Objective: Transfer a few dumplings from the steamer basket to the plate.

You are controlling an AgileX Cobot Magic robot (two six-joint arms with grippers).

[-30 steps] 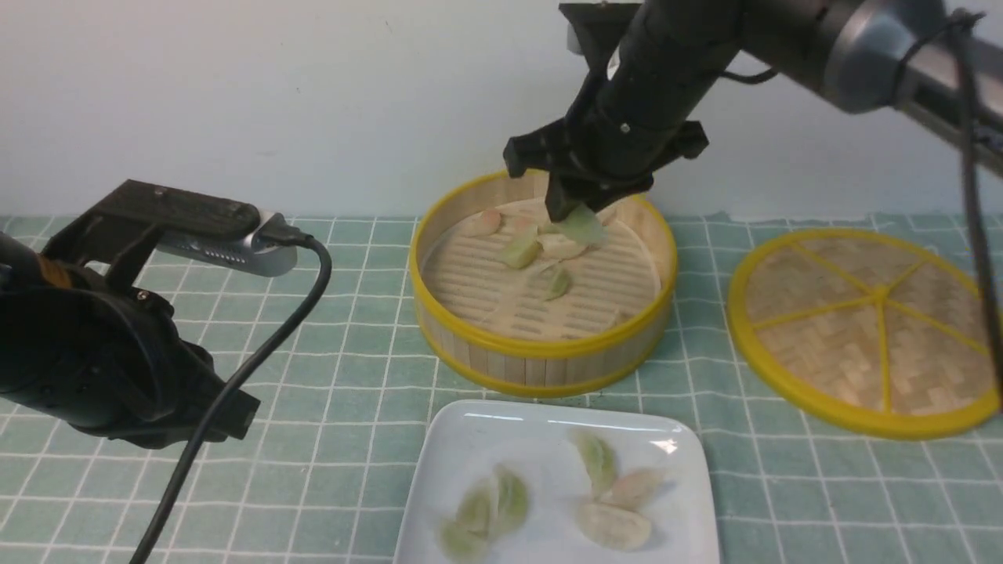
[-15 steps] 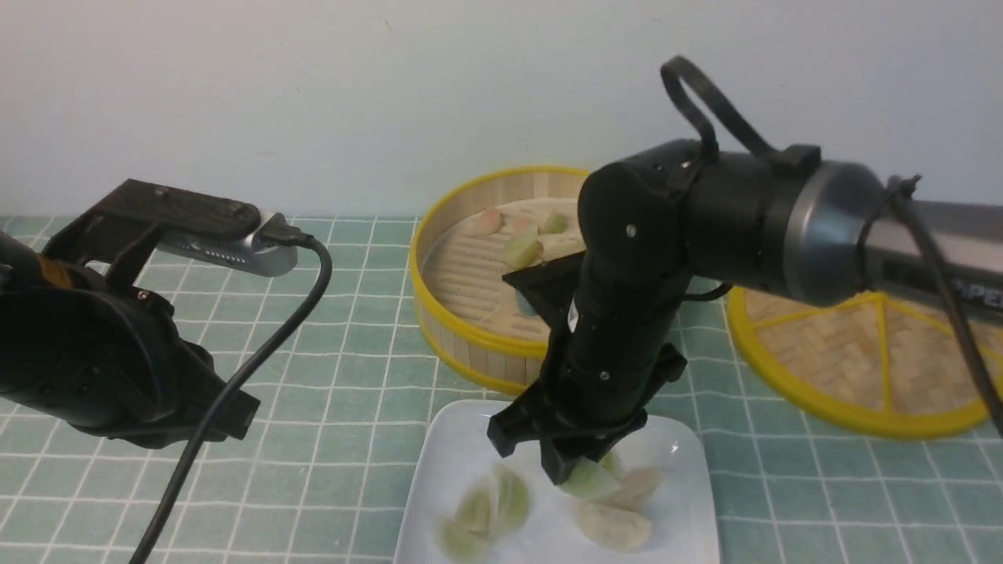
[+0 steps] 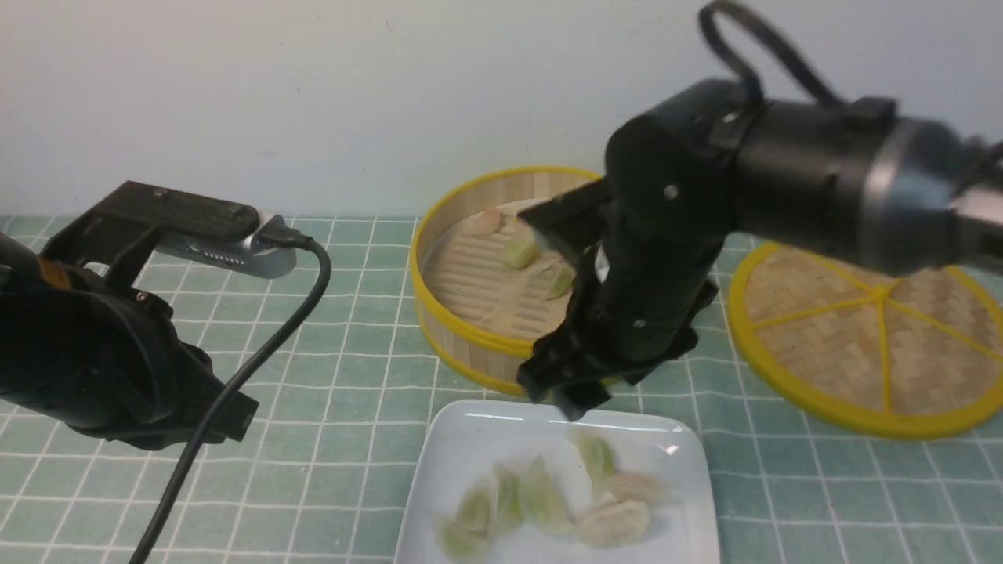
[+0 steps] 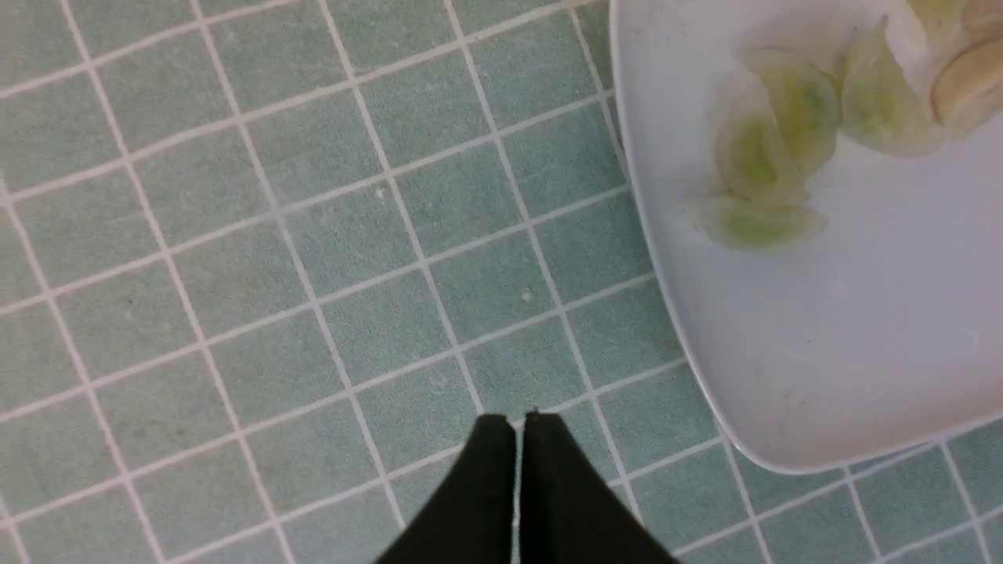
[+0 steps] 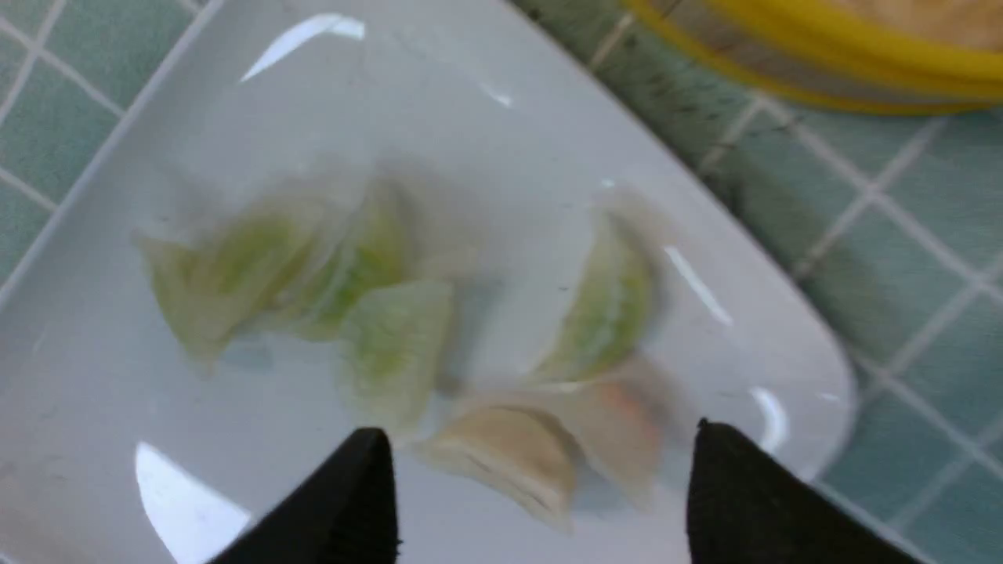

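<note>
The white plate (image 3: 470,427) at the front holds several dumplings (image 3: 541,497), mostly pale green, with two whitish-pink ones (image 3: 615,521) on its right. The steamer basket (image 3: 470,345) behind it holds a pinkish dumpling (image 3: 484,222) and two green ones (image 3: 519,252); my right arm hides the rest of its floor. My right gripper (image 3: 576,401) hangs open and empty just above the plate's far edge. In the right wrist view the gripper (image 5: 539,432) is spread wide over the dumplings (image 5: 392,345) on the plate (image 5: 235,102). My left gripper (image 4: 515,423) is shut and empty over the cloth, beside the plate (image 4: 823,376).
The flat woven lid (image 3: 870,337) with yellow spokes lies at the right of the basket. A green checked cloth (image 3: 353,392) covers the table. My left arm (image 3: 102,368) and its cable (image 3: 235,392) fill the left side. A pale wall stands close behind the basket.
My right gripper carried a green dumpling from the basket down to the plate, let it go among the others, and has risen a little, open. The left arm has not moved.
</note>
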